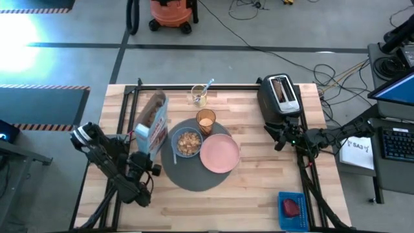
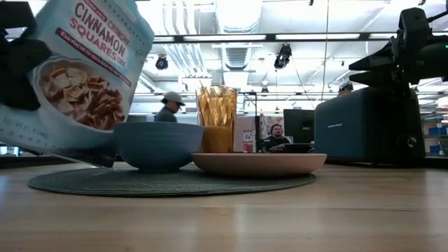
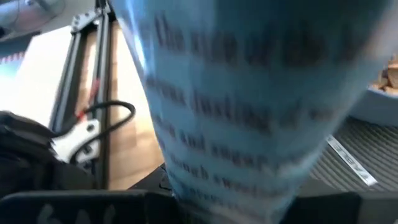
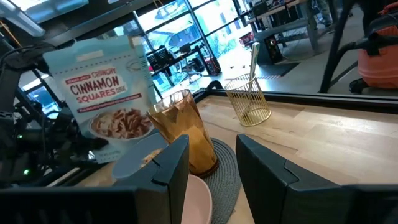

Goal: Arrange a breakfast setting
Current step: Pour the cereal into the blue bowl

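Note:
A light-blue cereal box is tilted at the left of the round dark-grey mat, with my left gripper shut on it. On the mat stand a blue bowl filled with cereal, a pink plate and an amber tumbler. A light-blue spoon sticks up out of a gold wire cup beyond the mat. A red food piece lies in a blue tray at the near right. My right gripper stands open beside the toaster, with nothing between its fingers. My left gripper holds the cereal box by its lower end, coming from the table's near-left side and slanting down. The box fills the wrist view and hides the place of contact. It is tilted, its open top up and toward the far edge.
A black toaster holding a toast slice stands at the far right, right behind my right gripper. Black frame rails run along the table's left and right sides. Bare wood lies in front of the mat.

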Controlling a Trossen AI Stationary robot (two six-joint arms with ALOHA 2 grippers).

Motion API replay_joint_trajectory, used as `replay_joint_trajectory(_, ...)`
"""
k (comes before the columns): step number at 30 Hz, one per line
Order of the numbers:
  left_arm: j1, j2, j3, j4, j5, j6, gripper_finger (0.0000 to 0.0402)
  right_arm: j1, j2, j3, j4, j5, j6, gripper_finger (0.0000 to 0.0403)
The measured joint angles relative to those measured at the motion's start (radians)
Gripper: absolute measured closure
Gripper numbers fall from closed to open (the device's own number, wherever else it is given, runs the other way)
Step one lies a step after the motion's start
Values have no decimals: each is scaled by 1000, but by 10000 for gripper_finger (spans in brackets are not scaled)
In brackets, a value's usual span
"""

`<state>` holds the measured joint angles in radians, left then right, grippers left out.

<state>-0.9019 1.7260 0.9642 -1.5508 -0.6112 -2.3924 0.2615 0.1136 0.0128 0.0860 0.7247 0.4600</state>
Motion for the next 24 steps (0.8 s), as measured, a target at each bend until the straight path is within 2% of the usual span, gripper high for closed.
replay_joint_trajectory(11, 4, 143, 153, 22, -4, -5, 299, 0, 0, 0, 0, 0, 0, 280)
replay_joint_trajectory(24, 72, 281, 174, 2, -11, -11, 299, 0, 0, 0, 0, 0, 0, 280)
